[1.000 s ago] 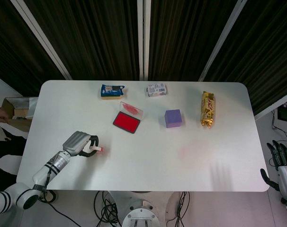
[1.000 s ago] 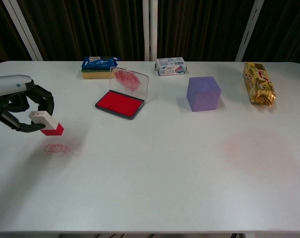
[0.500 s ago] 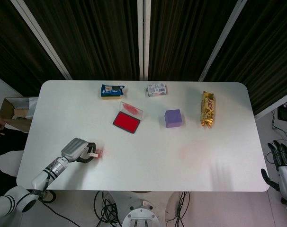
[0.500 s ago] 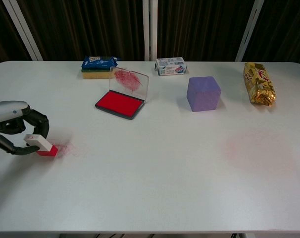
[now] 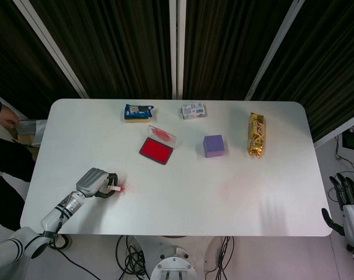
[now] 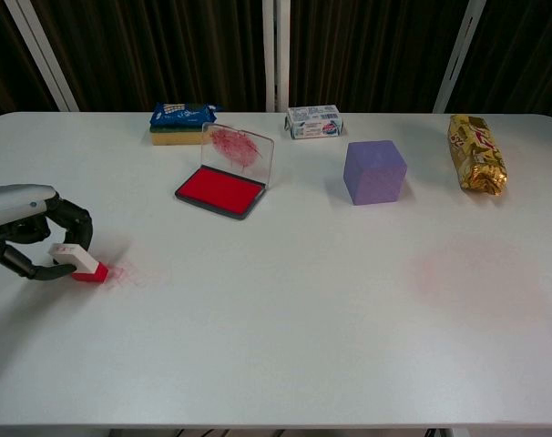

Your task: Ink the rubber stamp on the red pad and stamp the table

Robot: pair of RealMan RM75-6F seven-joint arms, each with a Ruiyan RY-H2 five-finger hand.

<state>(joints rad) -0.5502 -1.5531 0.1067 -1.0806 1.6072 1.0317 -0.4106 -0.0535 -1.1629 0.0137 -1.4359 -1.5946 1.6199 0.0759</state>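
Note:
My left hand [image 5: 95, 182] [image 6: 28, 232] grips the rubber stamp [image 6: 79, 263] [image 5: 116, 188], a white block with a red base, and presses it flat on the white table [image 6: 285, 309] near the front left. A faint red smudge [image 6: 123, 272] lies just right of the stamp. The red ink pad [image 6: 220, 191] [image 5: 156, 151] sits open further back, its clear lid [image 6: 237, 149] stained red and standing up. My right hand [image 5: 347, 204] hangs off the table's right edge with fingers apart, holding nothing.
A purple cube [image 6: 374, 171], a gold snack bag [image 6: 475, 154], a small white box [image 6: 314, 121] and a blue packet on a sponge [image 6: 178, 122] line the back. A pale red stain [image 6: 472, 273] marks the front right. A person [image 5: 4, 146] stands left of the table.
My left hand came down with the stamp from above the table onto the surface, covering only part of the earlier print, and now holds it pressed there. The person at the left moved.

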